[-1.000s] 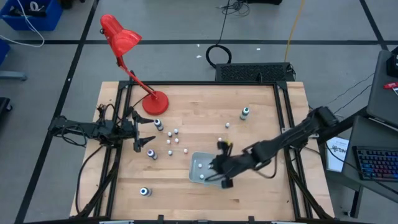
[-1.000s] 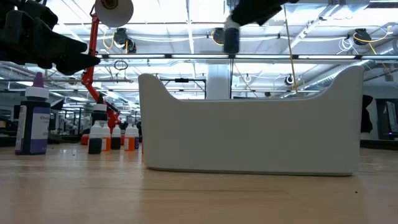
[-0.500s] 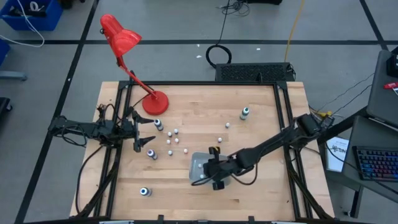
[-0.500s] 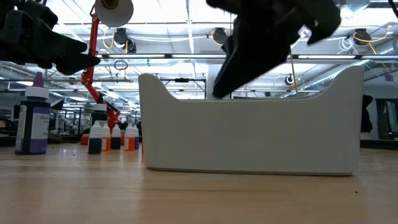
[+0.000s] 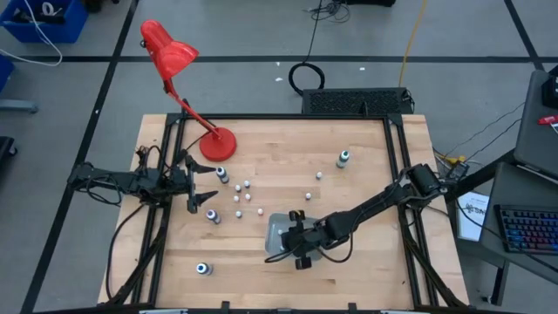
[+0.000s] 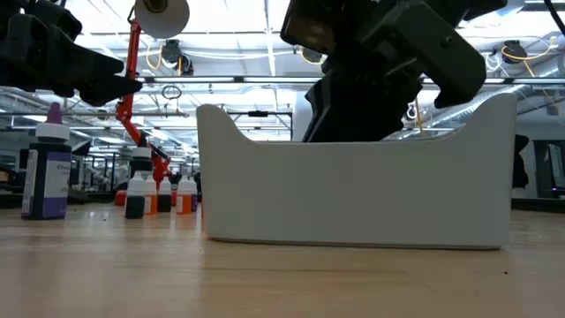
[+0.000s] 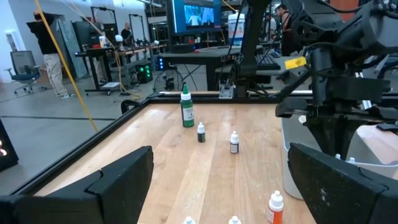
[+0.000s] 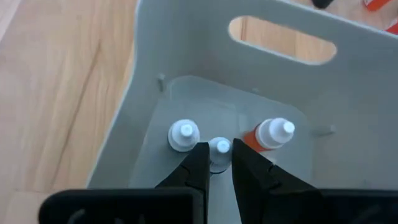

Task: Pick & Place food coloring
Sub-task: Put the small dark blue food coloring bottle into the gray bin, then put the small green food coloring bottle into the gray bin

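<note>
The right claw (image 8: pixel 216 163) reached down inside the pale blue-grey plastic tray (image 5: pixel 277 228), its two dark tapered fingers (image 8: pixel 198 167) pressed in on a small white-capped vial (image 8: pixel 219 147) that stood on the tray's smooth floor. Two more food coloring bottles stood in the tray just beside that vial: a white-capped one (image 8: pixel 183 134) touching or nearly touching it on one side, and an orange-bodied one with a white nozzle cap (image 8: pixel 271 132) on the other. The tray had thin, matte, upright walls with rounded corners and an oblong handle slot (image 8: pixel 282 40) cut through one end wall; in the low view its near wall (image 6: pixel 353 194) showed as a plain slab with raised, curved ends, and the right arm's black, boxy wrist hung over it.

The tray sat on a light wooden surface (image 5: pixel 253 270) with visible plank grain. Away from the tray toward the red desk lamp (image 5: pixel 174 61), with its round base and cone shade, a loose cluster of tiny white-topped vials (image 5: pixel 247 197) lay scattered. A taller green-bodied bottle (image 5: pixel 343 158) stood well apart from the tray near the far edge, and another dark bottle (image 5: pixel 203 269) stood alone near the front edge.

The left claw (image 5: pixel 202 192) hovered at the surface's edge beyond the vial cluster from the tray, its fingers spread wide and holding nothing
</note>
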Available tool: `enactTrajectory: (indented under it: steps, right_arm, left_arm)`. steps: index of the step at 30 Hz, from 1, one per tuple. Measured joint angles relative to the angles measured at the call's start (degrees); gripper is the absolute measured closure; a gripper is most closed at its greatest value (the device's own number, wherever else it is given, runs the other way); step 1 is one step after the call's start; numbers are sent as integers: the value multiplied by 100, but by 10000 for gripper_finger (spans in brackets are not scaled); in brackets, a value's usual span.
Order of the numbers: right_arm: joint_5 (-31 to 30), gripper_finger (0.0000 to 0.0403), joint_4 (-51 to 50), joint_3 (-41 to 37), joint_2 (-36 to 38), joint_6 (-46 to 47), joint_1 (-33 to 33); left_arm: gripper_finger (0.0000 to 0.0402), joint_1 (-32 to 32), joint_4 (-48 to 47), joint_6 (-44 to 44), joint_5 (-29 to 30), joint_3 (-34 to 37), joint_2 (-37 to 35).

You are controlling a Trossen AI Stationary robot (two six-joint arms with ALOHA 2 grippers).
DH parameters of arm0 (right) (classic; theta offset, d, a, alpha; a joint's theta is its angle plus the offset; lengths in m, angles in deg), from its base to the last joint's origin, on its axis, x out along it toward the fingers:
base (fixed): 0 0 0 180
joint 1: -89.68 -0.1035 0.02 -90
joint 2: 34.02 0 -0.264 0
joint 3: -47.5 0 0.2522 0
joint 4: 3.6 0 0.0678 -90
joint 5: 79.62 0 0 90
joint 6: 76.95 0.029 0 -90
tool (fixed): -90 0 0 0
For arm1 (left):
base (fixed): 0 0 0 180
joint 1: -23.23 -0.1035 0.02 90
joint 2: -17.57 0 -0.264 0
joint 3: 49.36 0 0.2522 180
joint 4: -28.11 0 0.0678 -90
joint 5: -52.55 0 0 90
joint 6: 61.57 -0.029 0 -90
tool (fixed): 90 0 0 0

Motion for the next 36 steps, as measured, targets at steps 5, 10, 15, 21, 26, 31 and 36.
enactTrajectory:
  steps: [5,10,15,21,26,31,36]
  right_arm:
    - [2,370,177,-88,-47,-8,94]
    - [0,370,400,-293,-30,98,162]
    - [3,370,439,-314,-21,104,164]
    - [33,326,495,-332,33,104,134]
    - [38,306,482,-337,33,93,132]
    - [38,303,512,-335,33,85,129]
    - [35,301,468,-336,106,42,129]
  left_arm:
    - [36,0,-3,0,0,0,1]
    - [36,0,-2,0,0,0,0]
    - [36,0,-3,0,0,0,-1]
    - [36,0,-5,0,0,0,1]
    - [36,1,-5,0,0,-1,0]
    - [36,0,-7,-1,0,0,1]
    - [36,2,-7,0,0,0,1]
